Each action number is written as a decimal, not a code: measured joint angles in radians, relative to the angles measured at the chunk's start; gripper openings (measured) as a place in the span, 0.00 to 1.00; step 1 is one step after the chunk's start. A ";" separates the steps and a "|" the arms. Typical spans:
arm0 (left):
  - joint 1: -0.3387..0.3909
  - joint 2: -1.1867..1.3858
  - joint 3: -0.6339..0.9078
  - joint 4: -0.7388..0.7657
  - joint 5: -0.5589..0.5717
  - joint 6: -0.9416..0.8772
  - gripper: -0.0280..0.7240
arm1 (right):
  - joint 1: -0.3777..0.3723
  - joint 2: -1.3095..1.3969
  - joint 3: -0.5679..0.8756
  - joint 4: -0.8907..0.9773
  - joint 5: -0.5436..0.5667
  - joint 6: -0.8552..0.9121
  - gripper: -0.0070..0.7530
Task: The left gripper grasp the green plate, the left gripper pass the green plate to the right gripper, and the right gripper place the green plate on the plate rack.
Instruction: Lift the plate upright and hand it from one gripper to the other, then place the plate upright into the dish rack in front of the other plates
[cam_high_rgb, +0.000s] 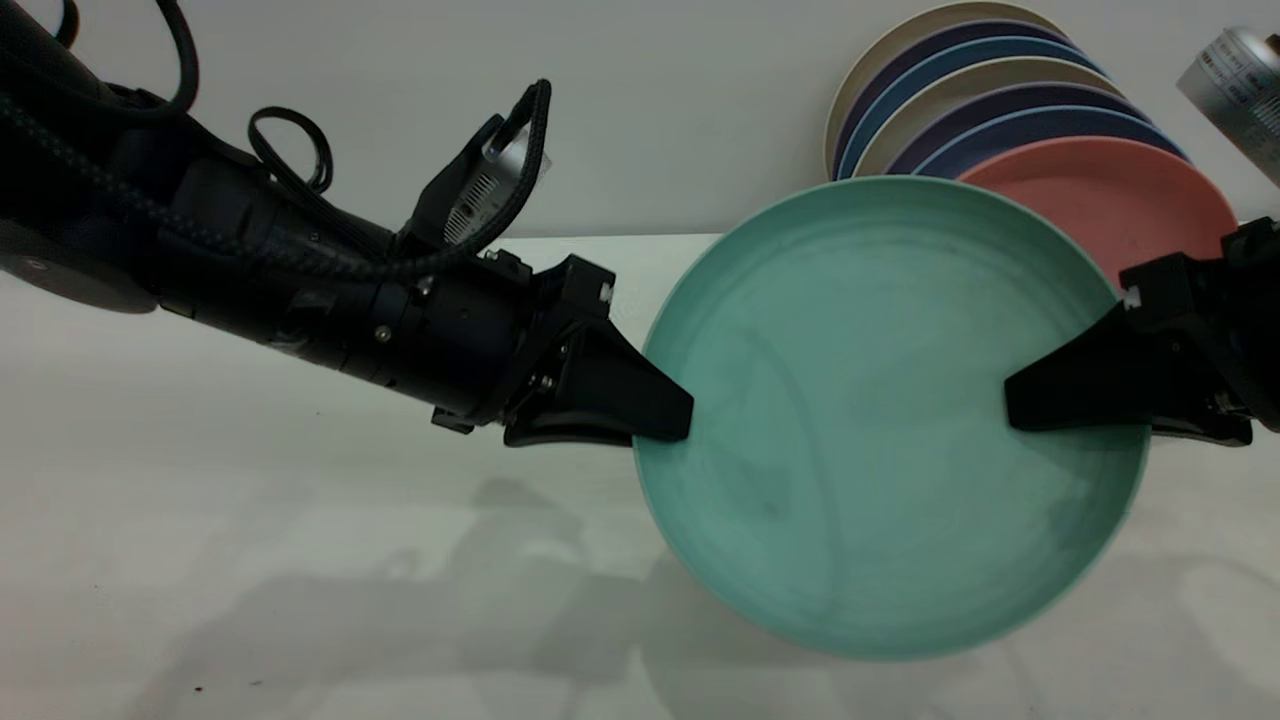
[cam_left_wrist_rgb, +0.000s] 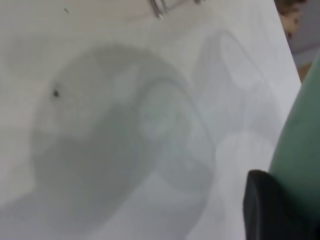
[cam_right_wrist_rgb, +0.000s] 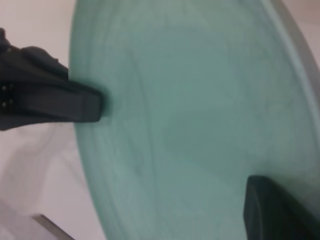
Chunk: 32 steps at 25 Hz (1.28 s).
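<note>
The green plate (cam_high_rgb: 880, 420) hangs tilted in the air above the table, its face towards the exterior camera. My left gripper (cam_high_rgb: 678, 415) is starting to open at the plate's left rim, with one black finger (cam_left_wrist_rgb: 272, 205) lying over the rim. My right gripper (cam_high_rgb: 1018, 400) is shut on the plate's right side, and its finger (cam_right_wrist_rgb: 277, 212) lies flat on the plate's face (cam_right_wrist_rgb: 190, 125). The right wrist view also shows the left gripper (cam_right_wrist_rgb: 97, 107) on the far rim. A bit of silver wire (cam_left_wrist_rgb: 159, 8), probably the plate rack, shows in the left wrist view; the rack is hidden in the exterior view.
A row of upright plates stands at the back right, with a salmon-pink plate (cam_high_rgb: 1130, 205) in front and blue, purple and beige ones (cam_high_rgb: 960, 80) behind. The white table (cam_high_rgb: 300, 560) lies below, and the plate's shadow falls on it.
</note>
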 joint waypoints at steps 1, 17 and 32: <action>0.002 0.000 0.000 0.028 0.012 -0.010 0.30 | 0.000 0.000 0.000 -0.006 0.000 -0.001 0.12; 0.279 0.000 -0.004 0.444 0.136 -0.139 0.53 | 0.001 0.001 0.000 0.005 0.010 -0.008 0.12; 0.408 0.000 -0.004 0.630 -0.176 -0.509 0.53 | 0.001 -0.137 -0.319 -0.811 0.055 0.232 0.12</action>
